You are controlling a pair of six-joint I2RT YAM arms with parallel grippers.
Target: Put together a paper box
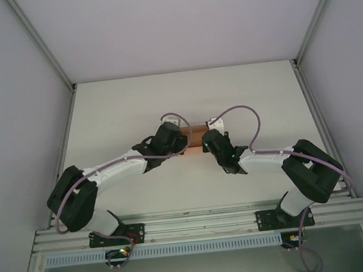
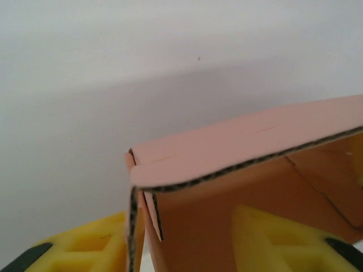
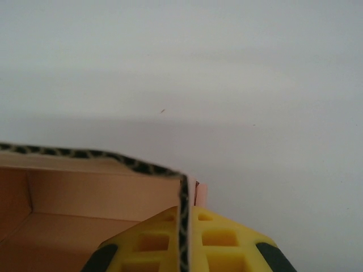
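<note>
Paper box (image 2: 244, 141), salmon corrugated: left fingers (image 2: 85, 249) parted astride wall; right fingers (image 3: 227, 243) pinch it.

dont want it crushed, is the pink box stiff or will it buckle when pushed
Probably fairly stiff: the paper box shows corrugated edges. Likely light, being hollow and thin-walled. A hard push may fold a wall inward: the corner flap looks loose, and the right pincer grips just one wall.

The left arm (image 1: 111, 171) and right arm (image 1: 269, 160) both angle inward, elbows out, with wrists nearly meeting. The left gripper (image 1: 181, 143) stands parted: 1 yellow finger (image 2: 85, 246) is outside a wall of the paper box (image 1: 194, 135) and the other is inside, clear of it. The right gripper (image 1: 206, 143) is clamped on a wall, 1 finger (image 3: 227, 243) on each side.
</note>
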